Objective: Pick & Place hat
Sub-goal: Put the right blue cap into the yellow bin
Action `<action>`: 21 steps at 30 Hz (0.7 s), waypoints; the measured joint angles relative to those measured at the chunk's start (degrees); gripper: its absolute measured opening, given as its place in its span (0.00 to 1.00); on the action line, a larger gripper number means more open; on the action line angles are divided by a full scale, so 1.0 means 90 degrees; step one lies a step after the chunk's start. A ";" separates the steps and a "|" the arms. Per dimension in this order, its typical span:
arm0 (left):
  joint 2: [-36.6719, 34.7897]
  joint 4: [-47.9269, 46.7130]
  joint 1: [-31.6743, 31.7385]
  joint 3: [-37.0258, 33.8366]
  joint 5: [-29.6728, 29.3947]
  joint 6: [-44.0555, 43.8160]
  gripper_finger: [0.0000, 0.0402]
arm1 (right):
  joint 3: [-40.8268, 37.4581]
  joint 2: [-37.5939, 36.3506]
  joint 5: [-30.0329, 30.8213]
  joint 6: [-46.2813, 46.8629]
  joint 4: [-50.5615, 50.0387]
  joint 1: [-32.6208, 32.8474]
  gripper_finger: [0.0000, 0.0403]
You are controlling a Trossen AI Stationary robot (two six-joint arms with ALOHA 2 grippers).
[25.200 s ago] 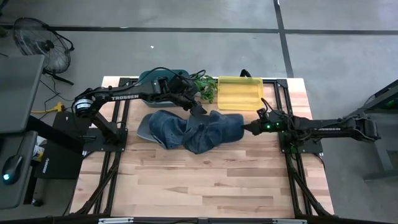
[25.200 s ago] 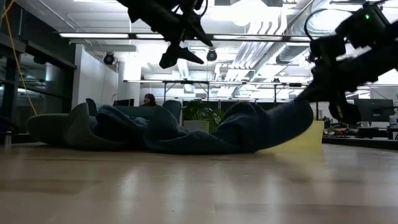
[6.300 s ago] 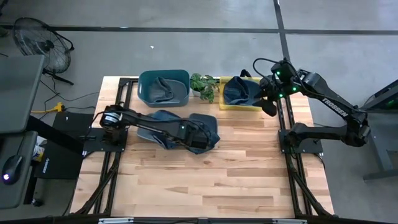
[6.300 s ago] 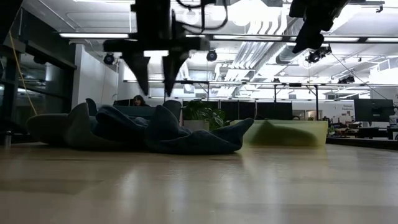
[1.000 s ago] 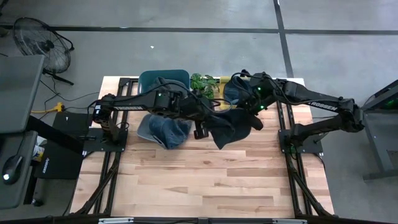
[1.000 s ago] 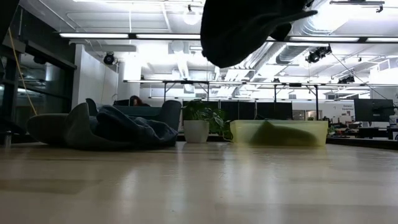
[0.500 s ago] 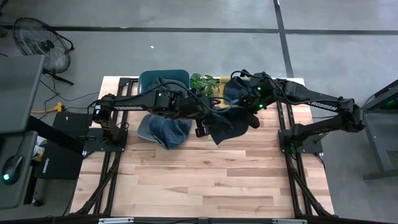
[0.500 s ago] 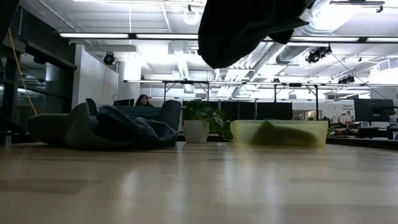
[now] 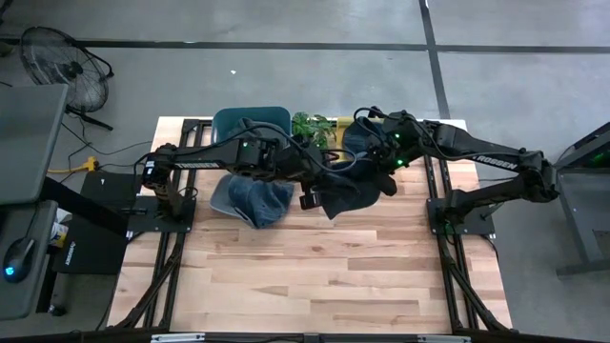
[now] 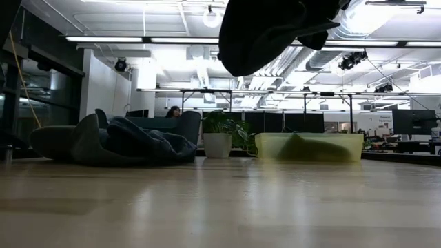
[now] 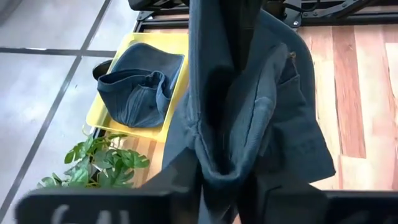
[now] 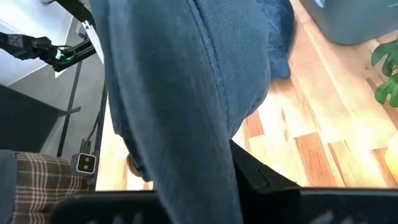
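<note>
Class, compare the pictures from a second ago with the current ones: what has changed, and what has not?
The right end effector has closed on the raised hat, while the left end effector has begun loosening its hold. The hat shifted slightly upward in the high view. Unchanged: the hats on the table, the yellow tray and the teal bin.

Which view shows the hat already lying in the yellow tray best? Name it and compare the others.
The left wrist view: the hat in the tray shows whole, folds and all, inside the yellow tray. The high view shows only a sliver behind the right arm. The low view gives a dim lump through the tray wall. The right wrist view misses it.
</note>
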 joint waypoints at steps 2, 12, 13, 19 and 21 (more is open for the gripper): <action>0.0000 0.0002 -0.0001 0.0000 -0.0001 0.0133 0.26 | 0.0000 0.0000 0.0075 -0.0005 -0.0004 0.0000 0.01; -0.0132 -0.0404 -0.0010 -0.0007 -0.0812 0.0455 0.60 | -0.0002 -0.0006 0.0587 0.0008 -0.0963 -0.0300 0.01; -0.0176 -0.0433 -0.0010 -0.0003 -0.1051 0.0417 0.62 | -0.0002 -0.0013 0.0654 0.0001 -0.1103 -0.0358 0.01; -0.0469 -0.1061 0.0235 0.0010 -0.1540 -0.0149 0.63 | -0.0002 -0.0129 0.0733 -0.0199 -0.1571 -0.0875 0.00; -0.0511 -0.1435 0.0450 -0.0052 -0.1167 -0.0460 0.62 | -0.0002 -0.0207 0.0730 -0.0292 -0.1709 -0.1112 0.00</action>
